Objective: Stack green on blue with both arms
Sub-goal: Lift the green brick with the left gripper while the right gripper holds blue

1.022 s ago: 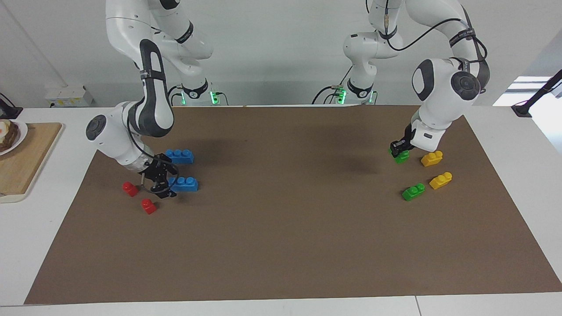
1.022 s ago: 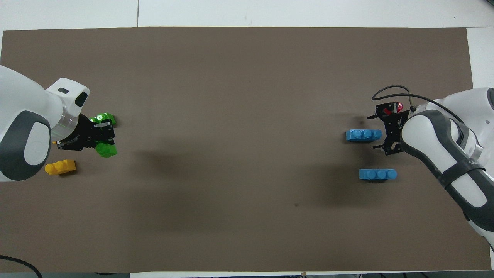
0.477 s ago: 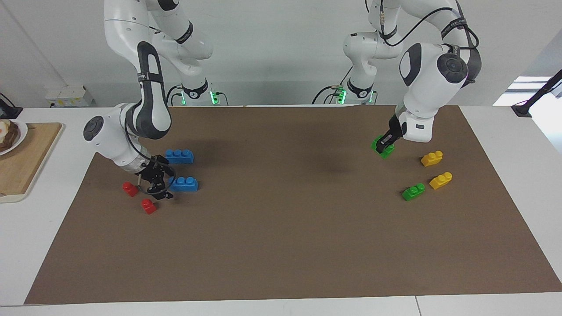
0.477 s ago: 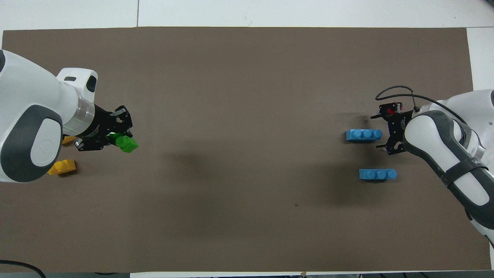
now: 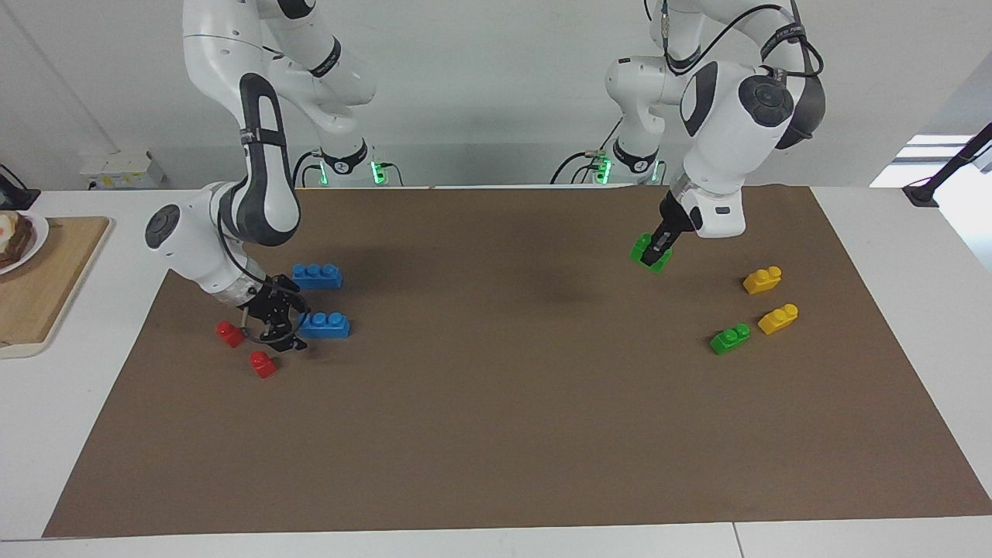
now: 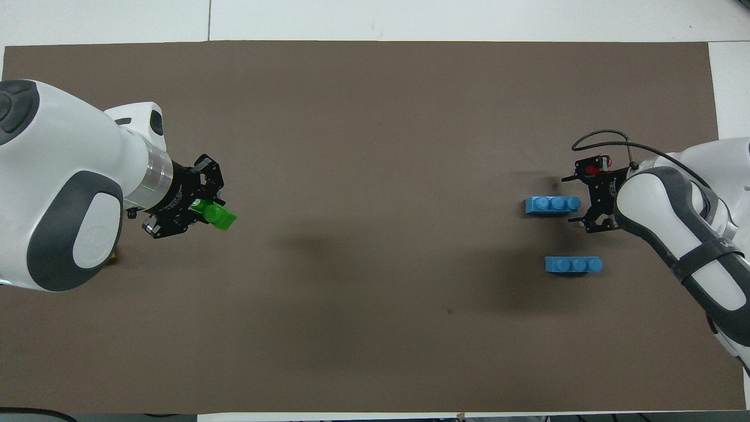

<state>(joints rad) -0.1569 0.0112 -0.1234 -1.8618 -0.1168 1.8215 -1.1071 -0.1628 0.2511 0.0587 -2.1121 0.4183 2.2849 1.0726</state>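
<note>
Green plastic shows in the left gripper: its fingers are clamped on one green brick, carried tilted in the air over the bare brown mat toward the middle of the table; the second green brick lies on the mat beside two yellow bricks, well apart from the held one.

At the right arm's end, the right gripper hangs low at the end of one blue brick, with its fingers spread and the brick's end between them; I cannot tell whether they touch the brick; the other blue brick lies nearer to the robots, and two red bricks sit close by the gripper.

My judgement of the step in hand is carrying green while blue is about to be grasped; to do it well, the right gripper should straddle the blue brick across its narrow width, close squarely so that the studs stay upward, and avoid nudging the red bricks; the left gripper should level the green brick before the two meet, line its hollow underside over the blue studs, and press straight down; a tilted approach would likely jam on one stud.

Containers: none stands on the mat; a plate on a wooden board off the mat holds food that I cannot identify.
</note>
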